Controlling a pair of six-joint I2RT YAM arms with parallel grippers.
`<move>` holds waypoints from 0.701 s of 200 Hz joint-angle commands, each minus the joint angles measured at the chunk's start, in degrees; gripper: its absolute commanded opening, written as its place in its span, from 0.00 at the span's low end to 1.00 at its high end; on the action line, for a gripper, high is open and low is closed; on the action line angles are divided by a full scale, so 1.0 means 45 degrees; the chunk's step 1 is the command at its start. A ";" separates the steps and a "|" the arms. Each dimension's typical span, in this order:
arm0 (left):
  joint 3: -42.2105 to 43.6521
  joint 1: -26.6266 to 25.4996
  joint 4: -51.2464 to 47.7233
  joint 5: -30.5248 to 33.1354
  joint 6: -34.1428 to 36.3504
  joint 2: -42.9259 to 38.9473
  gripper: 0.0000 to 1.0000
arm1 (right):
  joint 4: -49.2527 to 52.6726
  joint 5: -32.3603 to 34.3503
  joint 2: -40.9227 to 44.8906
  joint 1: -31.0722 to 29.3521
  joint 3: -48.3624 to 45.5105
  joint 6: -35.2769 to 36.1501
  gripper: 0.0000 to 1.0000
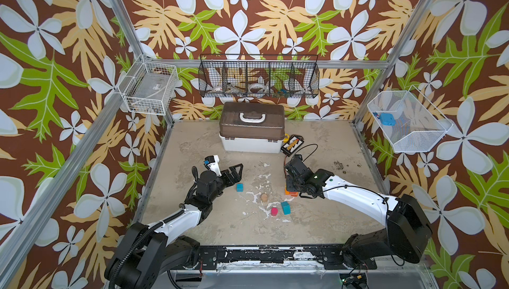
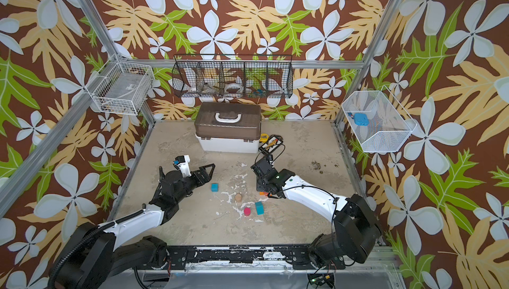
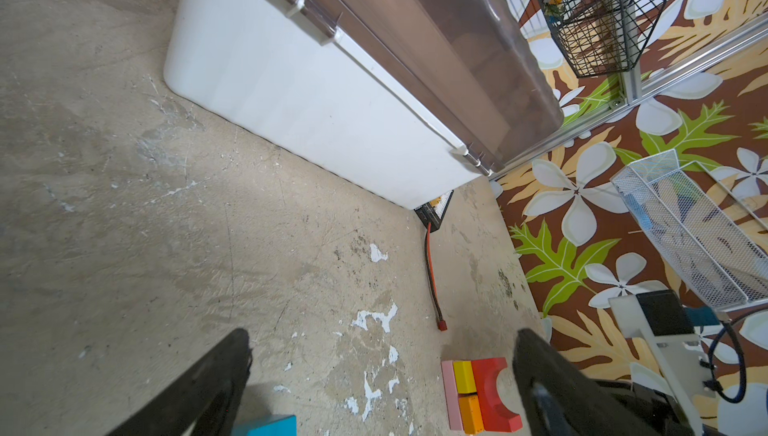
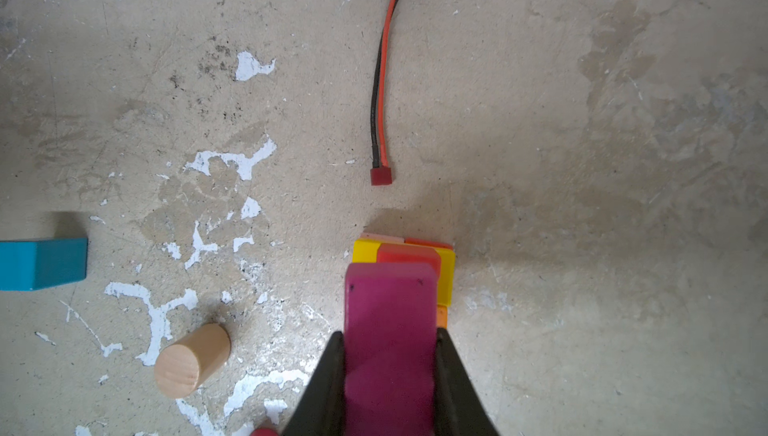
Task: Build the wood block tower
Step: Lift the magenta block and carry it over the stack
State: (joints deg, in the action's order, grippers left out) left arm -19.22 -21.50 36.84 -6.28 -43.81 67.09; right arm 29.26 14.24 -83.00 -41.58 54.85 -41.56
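Step in hand: placing a block on the tower, as judged from the grip and its position.
Right end effector (image 4: 390,333): clamped on the magenta block (image 4: 390,296), one jaw on each long side.
Magenta block: held directly over the tower (image 3: 478,396); whether it already rests on the top piece cannot be told.
Tower: pink, yellow, orange and red pieces stacked together on the table (image 1: 206,218), near the plug end of a red and black wire (image 4: 381,175). In both top views the right arm hides most of it.
Left end effector (image 3: 382,334): jaws wide apart, holding nothing, well above the table just beside the teal cube (image 1: 240,187).
Loose blocks: a tan cylinder (image 1: 264,197) standing on its end, a red cylinder (image 1: 274,211) and a taller teal block (image 1: 285,207), all apart from the tower.
White box (image 1: 252,136): at the back of the table, not involved.
Progress: tower partly built; several blocks remain unstacked.
Next move calls for: setting the magenta block down square on the top piece, parting the jaws only once it bears fully, then lifting straight up.
Risk: a sideways pull on release could shift the narrow stack.
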 commanded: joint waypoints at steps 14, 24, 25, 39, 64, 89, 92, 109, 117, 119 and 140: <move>-0.0104 0.0011 0.0048 -0.0021 0.0026 0.0032 1.00 | 0.0050 0.0381 -0.0119 0.0012 0.0029 0.0073 0.11; -0.0116 0.0011 0.0047 0.0006 0.0024 0.0051 1.00 | 0.0071 0.0408 -0.0220 0.0004 0.0038 0.0068 0.11; -0.0119 0.0011 0.0051 0.0008 0.0027 0.0051 1.00 | 0.0076 0.0409 -0.0224 0.0003 0.0038 0.0072 0.11; -0.0123 -0.0003 0.0036 0.0010 0.0029 0.0072 1.00 | 0.0021 0.0394 -0.0336 0.0007 0.0038 0.0038 0.11; -0.0142 0.0010 0.0034 0.0001 0.0017 0.0106 1.00 | -0.0026 0.0386 -0.0486 0.0006 0.0038 -0.0009 0.11; -0.0142 0.0010 0.0036 -0.0008 0.0026 0.0145 1.00 | -0.0065 0.0403 -0.0586 0.0003 0.0038 -0.0079 0.11; -0.0142 0.0011 0.0019 -0.0019 0.0029 0.0149 1.00 | -0.0057 0.0392 -0.0589 0.0002 0.0038 -0.0080 0.11; -0.0143 0.0002 0.0026 -0.0018 0.0028 0.0149 1.00 | -0.0091 0.0390 -0.0624 0.0007 0.0057 -0.0083 0.11; -0.0152 0.0011 0.0005 -0.0027 0.0012 0.0135 1.00 | -0.0078 0.0393 -0.0636 0.0016 0.0057 -0.0117 0.11; -0.0145 0.0001 0.0014 -0.0019 0.0010 0.0146 1.00 | -0.0076 0.0406 -0.0647 0.0020 0.0057 -0.0119 0.11; -0.0143 0.0011 0.0013 -0.0020 0.0009 0.0148 1.00 | -0.0091 0.0408 -0.0639 0.0035 0.0077 -0.0139 0.12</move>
State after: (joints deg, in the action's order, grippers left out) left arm -19.46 -21.50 36.62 -6.28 -43.83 67.70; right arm 29.30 15.07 -85.84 -41.52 54.78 -41.74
